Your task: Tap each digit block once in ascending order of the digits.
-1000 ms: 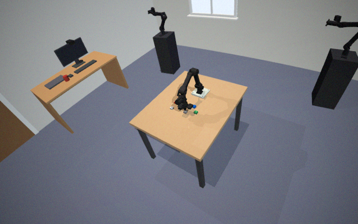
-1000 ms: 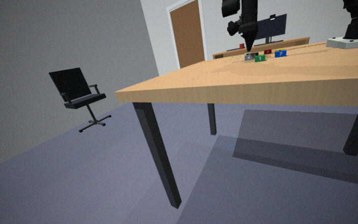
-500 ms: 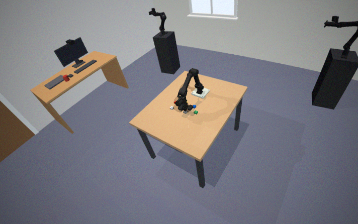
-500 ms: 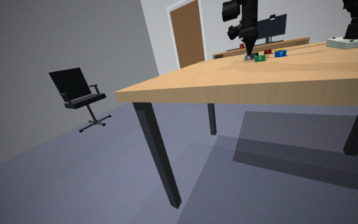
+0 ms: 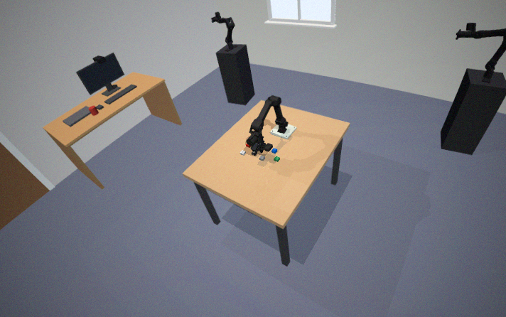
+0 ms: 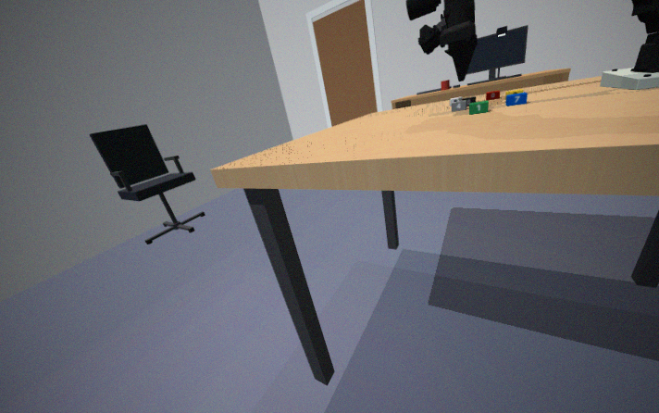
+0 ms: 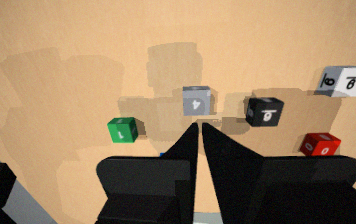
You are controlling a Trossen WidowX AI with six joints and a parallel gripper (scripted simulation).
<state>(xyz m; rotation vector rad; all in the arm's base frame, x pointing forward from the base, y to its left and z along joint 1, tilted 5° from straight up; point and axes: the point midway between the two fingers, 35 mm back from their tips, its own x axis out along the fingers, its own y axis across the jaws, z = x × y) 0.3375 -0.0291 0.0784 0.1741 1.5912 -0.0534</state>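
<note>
My gripper point(image 7: 199, 127) point(image 6: 461, 78) point(image 5: 255, 151) is shut with nothing between the fingers. It hangs a little above the wooden table point(image 5: 261, 190) point(image 6: 437, 165), just short of the grey block marked 4 point(image 7: 196, 100) point(image 6: 457, 104) point(image 5: 261, 158). In the wrist view the green block marked 1 point(image 7: 122, 130) point(image 6: 478, 107) point(image 5: 276, 158) lies to its left. A black block marked 6 point(image 7: 264, 111), a red block marked 0 point(image 7: 320, 144) point(image 6: 492, 94) and a white block marked 9 point(image 7: 337, 81) point(image 5: 242, 152) lie to its right. A blue block marked 7 point(image 6: 516, 99) point(image 5: 274, 151) lies nearer the arm's base.
The arm stands on a white base plate point(image 5: 290, 133) point(image 6: 627, 80) at the back of the table. A desk with a monitor point(image 5: 100, 74), two black pedestals with robot arms and an office chair point(image 6: 141, 169) stand well away from the table.
</note>
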